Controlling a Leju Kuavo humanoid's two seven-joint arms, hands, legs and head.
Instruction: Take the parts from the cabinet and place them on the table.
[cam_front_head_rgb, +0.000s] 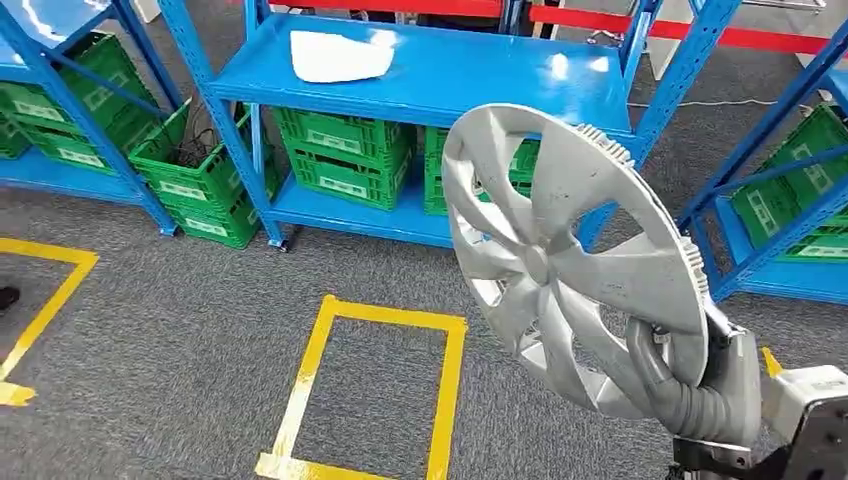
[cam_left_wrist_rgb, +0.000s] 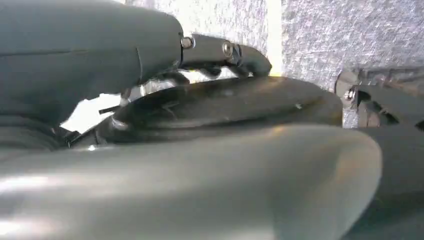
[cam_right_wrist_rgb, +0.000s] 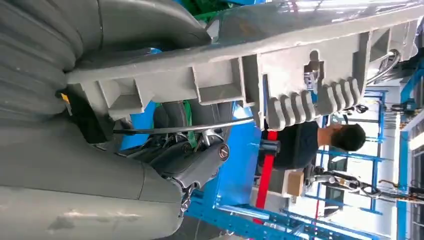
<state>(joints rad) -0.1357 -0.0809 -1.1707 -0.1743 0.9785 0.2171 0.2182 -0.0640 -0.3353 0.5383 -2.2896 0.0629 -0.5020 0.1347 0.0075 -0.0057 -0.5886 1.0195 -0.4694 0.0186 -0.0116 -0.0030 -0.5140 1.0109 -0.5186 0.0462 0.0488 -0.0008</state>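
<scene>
The right hand (cam_front_head_rgb: 690, 385) grips the silver hubcap (cam_front_head_rgb: 570, 255) by its rim, in front of the blue shelf (cam_front_head_rgb: 440, 75) with green crates (cam_front_head_rgb: 345, 155). Beyond the hubcap, the right wrist view shows a person (cam_right_wrist_rgb: 310, 142). Left hand (cam_left_wrist_rgb: 150, 65): cannot tell its state.

Head view: high, looking forward-down at shelves (cam_front_head_rgb: 430, 75) and hubcap (cam_front_head_rgb: 570, 260). Right wrist view: very close behind hubcap (cam_right_wrist_rgb: 300, 65). Left wrist view: close, floorward.

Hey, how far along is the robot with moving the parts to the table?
Picked up: the silver hubcap is off the shelves, gripped at its lower rim by the right hand. In hand: it is held upright over the grey carpet, in front of the blue rack. Left: setting it down; no table is visible yet.
</scene>
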